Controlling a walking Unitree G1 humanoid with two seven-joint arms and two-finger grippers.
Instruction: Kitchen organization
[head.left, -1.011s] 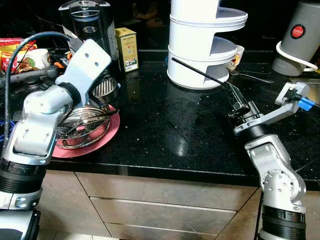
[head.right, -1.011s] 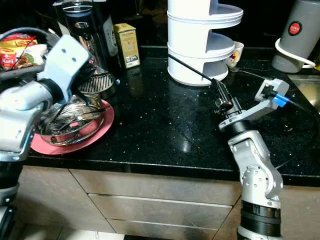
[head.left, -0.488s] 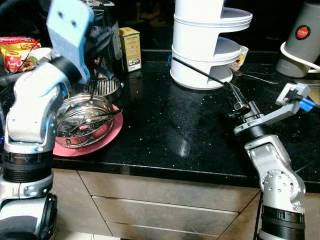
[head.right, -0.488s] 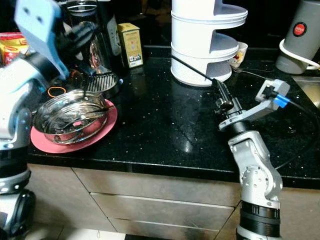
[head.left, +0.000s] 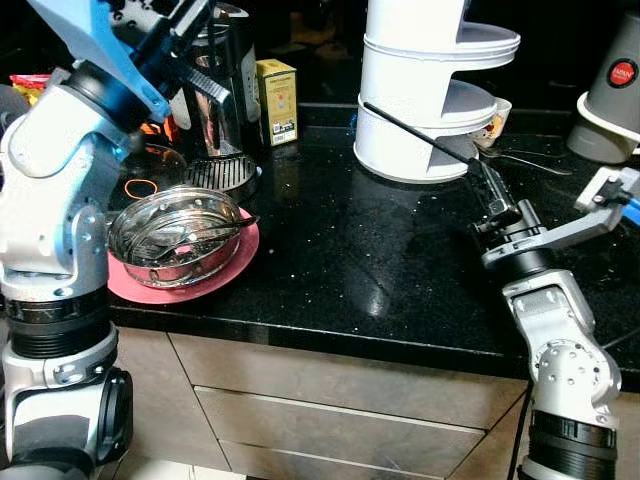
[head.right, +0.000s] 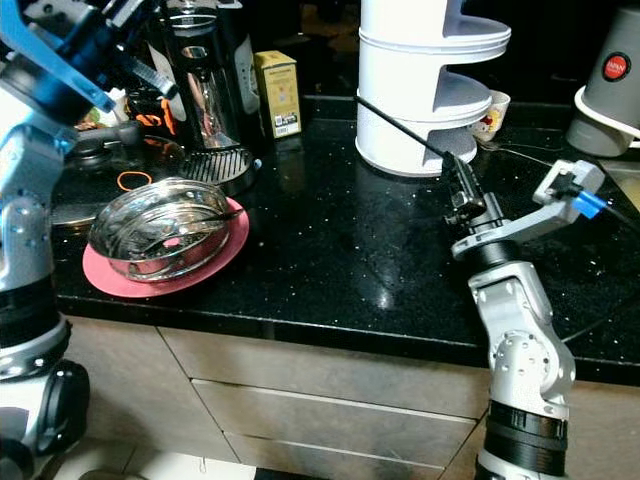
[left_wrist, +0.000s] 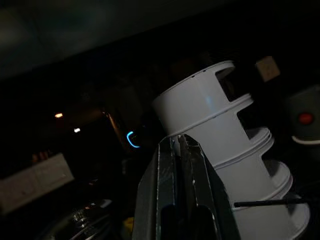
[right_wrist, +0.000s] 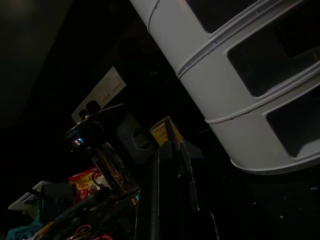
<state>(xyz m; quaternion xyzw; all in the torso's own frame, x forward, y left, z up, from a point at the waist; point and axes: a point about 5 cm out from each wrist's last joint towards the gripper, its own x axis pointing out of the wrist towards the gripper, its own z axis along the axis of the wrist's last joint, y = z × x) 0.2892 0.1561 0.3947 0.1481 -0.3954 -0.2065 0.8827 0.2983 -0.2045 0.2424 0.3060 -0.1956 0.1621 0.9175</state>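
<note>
My right gripper (head.left: 488, 180) rests low over the black counter (head.left: 350, 250), shut on a thin black stick (head.left: 420, 140). The stick slants up and away to the base of the white tiered rack (head.left: 430, 90). My left gripper (head.left: 190, 15) is raised high at the far left, in front of the coffee maker (head.left: 225, 80). Its fingers (left_wrist: 167, 160) lie pressed together in the left wrist view, pointing toward the rack (left_wrist: 215, 120). Below that arm a steel bowl (head.left: 180, 235) holding several utensils sits on a red plate (head.left: 238, 268).
A yellow box (head.left: 278, 100) stands beside the coffee maker. A patterned cup (head.left: 495, 118) and forks (head.left: 530, 158) lie behind the rack, and a grey appliance with a red label (head.left: 618, 100) is far right. An orange band (head.left: 138, 187) lies near the bowl. Drawers sit under the counter edge.
My left arm has lifted from above the steel bowl and swung up to the top left. The right gripper keeps its hold on the stick. The camera has shifted a little.
</note>
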